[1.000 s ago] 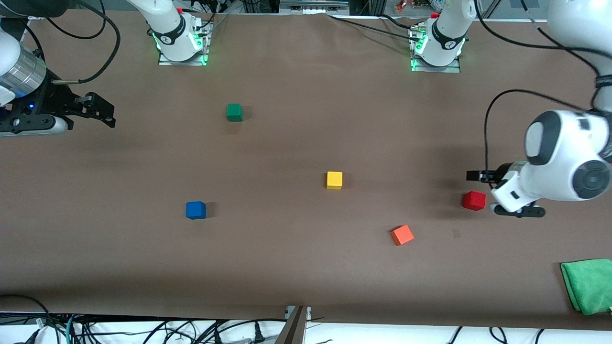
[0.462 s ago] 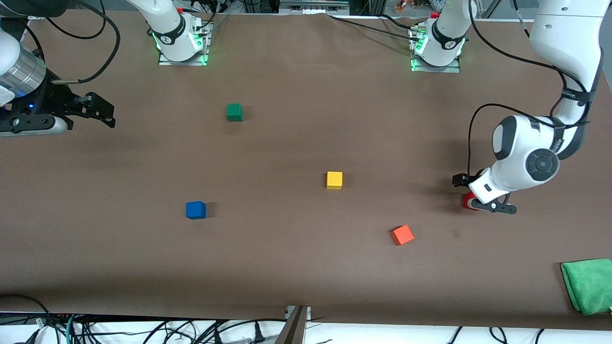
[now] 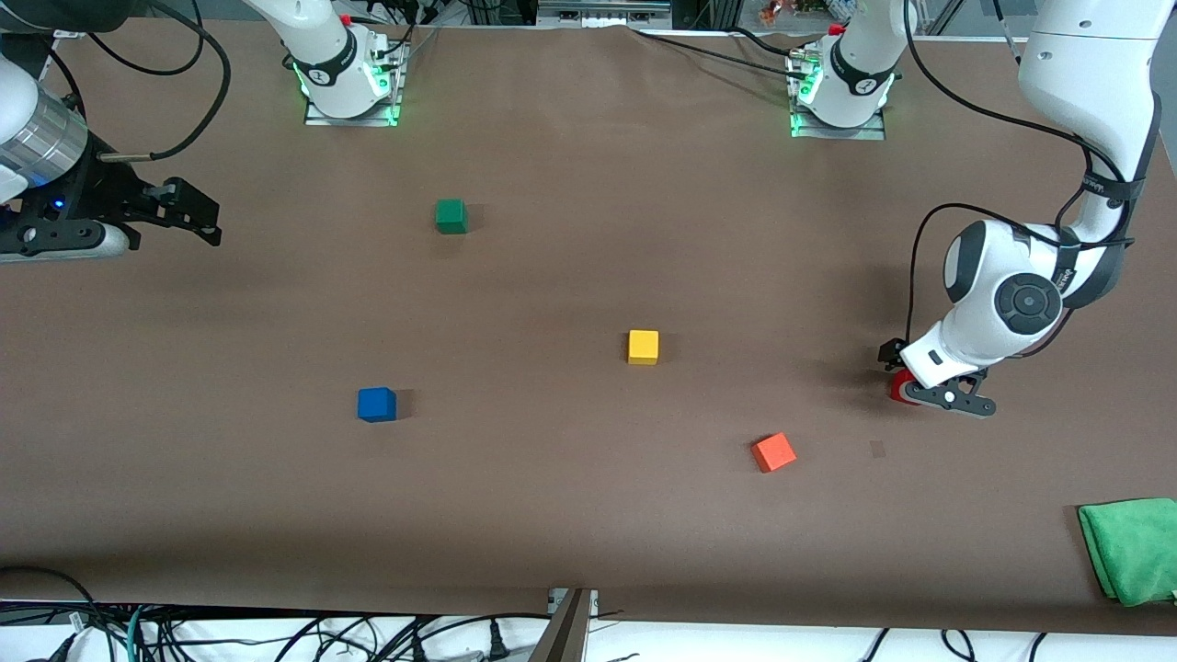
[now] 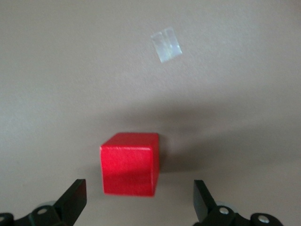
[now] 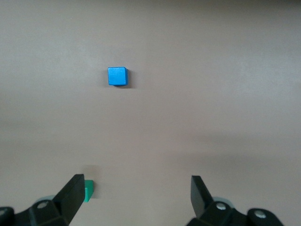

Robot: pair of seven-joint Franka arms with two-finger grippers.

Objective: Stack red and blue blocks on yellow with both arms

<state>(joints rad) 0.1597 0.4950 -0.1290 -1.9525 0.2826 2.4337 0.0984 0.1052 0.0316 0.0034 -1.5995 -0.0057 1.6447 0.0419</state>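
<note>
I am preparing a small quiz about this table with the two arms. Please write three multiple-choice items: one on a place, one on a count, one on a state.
1. Which cube lies nearest to the front camera?
A. green cube
B. orange cube
C. yellow cube

2. How many cubes are on the table?
A. three
B. four
C. five

3. In what state is the left gripper?
A. open, a finger on each side of the red cube
B. shut on the red cube and lifted
C. open over the blue cube

Answers:
1 B: the orange cube shows lowest in the front view, below the yellow cube and the green cube.
2 C: green, yellow, orange, the blue cube and the red cube make five.
3 A: in the left wrist view the left gripper is spread apart from the red cube, which rests on the table. The right gripper waits open at its own end.
</note>
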